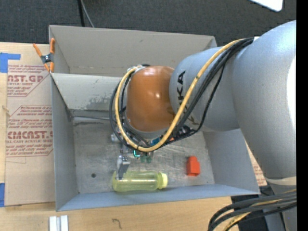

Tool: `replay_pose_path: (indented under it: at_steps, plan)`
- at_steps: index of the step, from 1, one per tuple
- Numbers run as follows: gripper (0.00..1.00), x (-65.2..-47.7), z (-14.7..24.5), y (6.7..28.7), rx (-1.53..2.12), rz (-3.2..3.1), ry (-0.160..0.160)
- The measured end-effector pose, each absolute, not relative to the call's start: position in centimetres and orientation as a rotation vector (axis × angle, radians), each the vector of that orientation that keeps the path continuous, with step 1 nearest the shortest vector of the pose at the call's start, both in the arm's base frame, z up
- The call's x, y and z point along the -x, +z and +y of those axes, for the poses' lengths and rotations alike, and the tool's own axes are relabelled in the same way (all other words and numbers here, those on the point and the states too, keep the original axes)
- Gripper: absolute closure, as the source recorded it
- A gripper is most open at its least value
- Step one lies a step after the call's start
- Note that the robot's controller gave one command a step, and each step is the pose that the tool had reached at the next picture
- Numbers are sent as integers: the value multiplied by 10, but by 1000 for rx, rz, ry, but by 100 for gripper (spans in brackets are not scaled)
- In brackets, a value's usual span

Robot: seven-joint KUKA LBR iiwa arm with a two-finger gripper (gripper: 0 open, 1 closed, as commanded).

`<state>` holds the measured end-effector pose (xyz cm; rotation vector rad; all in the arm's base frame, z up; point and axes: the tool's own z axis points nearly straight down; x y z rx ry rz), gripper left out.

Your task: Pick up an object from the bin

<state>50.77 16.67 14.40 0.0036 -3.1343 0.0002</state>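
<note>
**Gripper low over left end of yellow-green bottle, near front wall**

Arm [231, 85] comes in from the right and its bulk covers the right-hand back part of the bin [62, 138]. The orange cover [147, 100] on the wrist sits over the middle of the bin, with yellow and black cables [119, 124] looped round its left side and underneath.

The gripper [123, 166] pokes out below the cover, pointing down at the floor of the bin, left of centre and towards the front. Can't tell whether it's wide or narrow: the wrist and cables block most of it and what shows is a small metal part. Nothing visibly held in it.

Right under it is a translucent yellow-green bottle [139, 182]. It lies on its side along the front wall, long axis left to right, with the paler cap end at the right. The gripper tip is at the bottle's left end, just above it or touching it; can't tell which from this angle.

The other loose item is a small orange-red block [193, 166] on the floor to the right of the bottle, near its cap end but apart from it, and well apart from the gripper.

There's a small dark speck [94, 175] on the floor left of the bottle. The floor is scuffed bare grey metal, and the left part of the bin has nothing else on it.
</note>
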Motion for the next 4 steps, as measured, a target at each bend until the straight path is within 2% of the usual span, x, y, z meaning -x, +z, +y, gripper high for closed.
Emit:
replay_pose_path:
  at_steps: [1,2,3,4]
  plan:
    - [0,-510,166,148,-2,-3142,-2]
    - [0,-498,150,139,-241,-3137,-4]
    - [100,-481,115,96,-588,-3085,-3]
    - [100,-481,115,96,-588,-3085,-3]
